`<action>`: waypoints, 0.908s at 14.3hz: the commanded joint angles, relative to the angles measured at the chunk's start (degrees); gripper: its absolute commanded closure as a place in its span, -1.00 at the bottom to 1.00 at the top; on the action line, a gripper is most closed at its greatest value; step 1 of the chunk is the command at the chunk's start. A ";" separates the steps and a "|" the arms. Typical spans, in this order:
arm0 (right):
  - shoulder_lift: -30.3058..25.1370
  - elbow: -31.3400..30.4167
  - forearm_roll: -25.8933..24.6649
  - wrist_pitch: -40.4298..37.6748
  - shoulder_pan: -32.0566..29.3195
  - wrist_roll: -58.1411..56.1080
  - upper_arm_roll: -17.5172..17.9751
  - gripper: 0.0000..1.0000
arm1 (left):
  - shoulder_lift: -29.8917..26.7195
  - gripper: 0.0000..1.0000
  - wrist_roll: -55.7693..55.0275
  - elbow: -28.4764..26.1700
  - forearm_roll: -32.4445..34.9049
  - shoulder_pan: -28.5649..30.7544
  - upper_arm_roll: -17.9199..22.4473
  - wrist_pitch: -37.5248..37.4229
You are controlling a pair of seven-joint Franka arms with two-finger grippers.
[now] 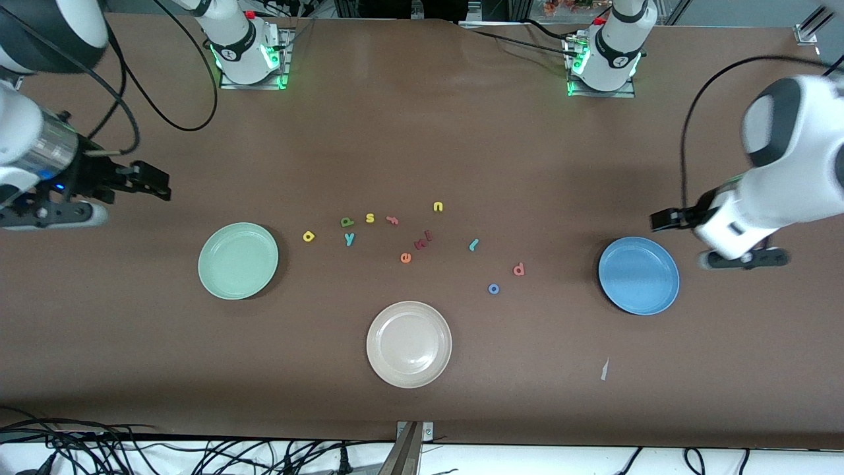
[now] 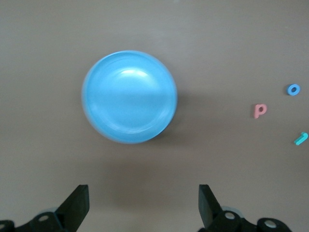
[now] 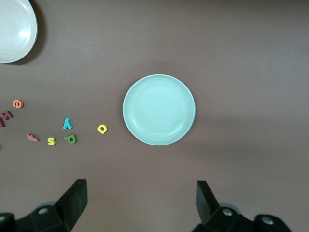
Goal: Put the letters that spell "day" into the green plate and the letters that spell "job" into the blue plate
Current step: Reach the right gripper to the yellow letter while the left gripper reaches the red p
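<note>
The pale green plate (image 1: 238,260) (image 3: 159,109) lies empty toward the right arm's end of the table. Beside it lie the yellow a (image 1: 308,236) (image 3: 102,128), dark green d (image 1: 347,221) (image 3: 71,138) and teal y (image 1: 349,239) (image 3: 67,123). Toward the left arm's end, the blue plate (image 1: 638,276) (image 2: 129,96) is empty too. The teal j (image 1: 473,245) (image 2: 301,138), salmon b (image 1: 519,269) (image 2: 259,110) and blue o (image 1: 494,288) (image 2: 293,89) lie beside it. My right gripper (image 1: 155,181) (image 3: 141,200) hangs open over bare table by the green plate. My left gripper (image 1: 663,219) (image 2: 143,203) hangs open by the blue plate.
A beige plate (image 1: 409,344) (image 3: 14,29) lies nearest the front camera, mid-table. Among the task letters lie a yellow s (image 1: 370,218), pink f (image 1: 391,220), yellow u (image 1: 438,206), orange e (image 1: 405,258) and a dark red letter (image 1: 420,245). A paper scrap (image 1: 604,369) lies near the front edge.
</note>
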 commanded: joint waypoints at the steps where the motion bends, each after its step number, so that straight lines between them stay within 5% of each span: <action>1: 4.02 0.78 0.57 2.98 1.96 0.82 -0.18 -1.00 | 4.89 -1.00 -0.75 -0.35 -2.85 -4.36 -0.08 6.58; 6: 9.83 -0.70 0.49 12.02 6.52 9.16 -0.27 -1.00 | 14.82 -1.00 -3.55 0.61 -2.86 -12.98 -0.17 17.06; 13: 5.79 -25.30 0.57 39.17 6.71 20.23 5.17 -1.00 | 23.27 -1.00 -7.78 0.61 -2.95 -16.68 -0.25 27.61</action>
